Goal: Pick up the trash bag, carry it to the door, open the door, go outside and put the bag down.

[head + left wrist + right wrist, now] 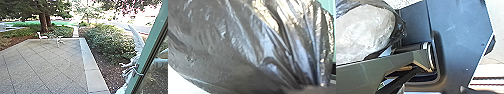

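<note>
Left wrist view: your left arm brings its wrist close to the bunched trash bag [243, 47]; neither gripper's hold can be told. Head view adds green door frame [149, 46] at two o'clock, white chair [43, 37] at eleven.

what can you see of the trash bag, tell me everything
The trash bag looks like thin, glossy, dark grey plastic, bulging as if filled. Long creases draw together toward one gathered end, catching bright light. In the right wrist view, dark film borders a pale, rounded bulk, perhaps its contents. What grips it, and whether it is tied, I can't tell.
</note>
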